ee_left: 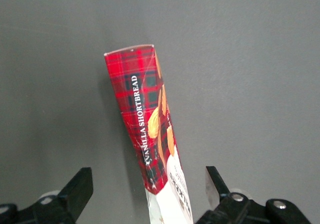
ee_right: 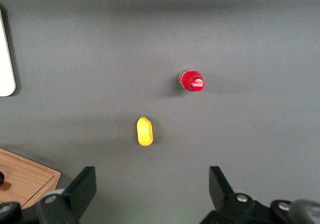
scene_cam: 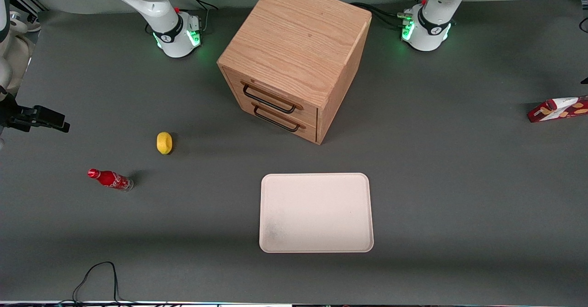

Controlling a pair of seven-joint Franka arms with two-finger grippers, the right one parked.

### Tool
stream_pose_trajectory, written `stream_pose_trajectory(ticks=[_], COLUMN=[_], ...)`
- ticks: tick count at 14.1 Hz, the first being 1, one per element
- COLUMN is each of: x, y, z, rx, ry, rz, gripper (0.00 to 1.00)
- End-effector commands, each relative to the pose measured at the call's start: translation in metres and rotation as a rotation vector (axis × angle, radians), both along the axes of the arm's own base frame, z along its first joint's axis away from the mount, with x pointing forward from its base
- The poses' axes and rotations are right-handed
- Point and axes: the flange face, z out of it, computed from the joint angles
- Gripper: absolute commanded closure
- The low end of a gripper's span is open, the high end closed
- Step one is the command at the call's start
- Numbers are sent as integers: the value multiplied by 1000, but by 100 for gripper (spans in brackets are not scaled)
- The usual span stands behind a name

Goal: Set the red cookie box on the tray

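The red cookie box (scene_cam: pixel 558 109) lies flat on the grey table at the working arm's end, well away from the tray. In the left wrist view the box (ee_left: pixel 145 119) shows red tartan, cookie pictures and a white end panel. My left gripper (ee_left: pixel 148 186) hovers over that white end, open, with one finger (ee_left: pixel 80 189) on each side of the box and a clear gap to it. The pale cream tray (scene_cam: pixel 316 175) sits nearer the front camera than the cabinet, with nothing on it. In the front view the gripper itself is out of view.
A wooden drawer cabinet (scene_cam: pixel 294 59) stands between the arm bases, its two drawers shut. A yellow lemon (scene_cam: pixel 164 142) and a small red bottle (scene_cam: pixel 110 179) lie toward the parked arm's end. A black cable (scene_cam: pixel 96 275) loops at the table's front edge.
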Motion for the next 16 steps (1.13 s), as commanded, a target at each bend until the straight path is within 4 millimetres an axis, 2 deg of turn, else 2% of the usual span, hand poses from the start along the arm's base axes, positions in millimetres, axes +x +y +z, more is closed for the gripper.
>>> stream_pose_trajectory(ticks=[1,4,5,6,8,9,10,13,16], x=[3,3,4,5,4,5,6,6,9], y=[-4,-2,-2,-2,-1,-2,-3,-3,-4], z=[-11,-25,-26,-26,-25,-26,-26,-26,-11], rx=[8,11,16,19,19,16,17,12,11], ry=[-15,-16,-19,-21,-21,-19,-20,-17,-17], rz=[12,7,6,5,8,5,3,2,-9], gripper=[0,0,4,27,81,96,100,100,100])
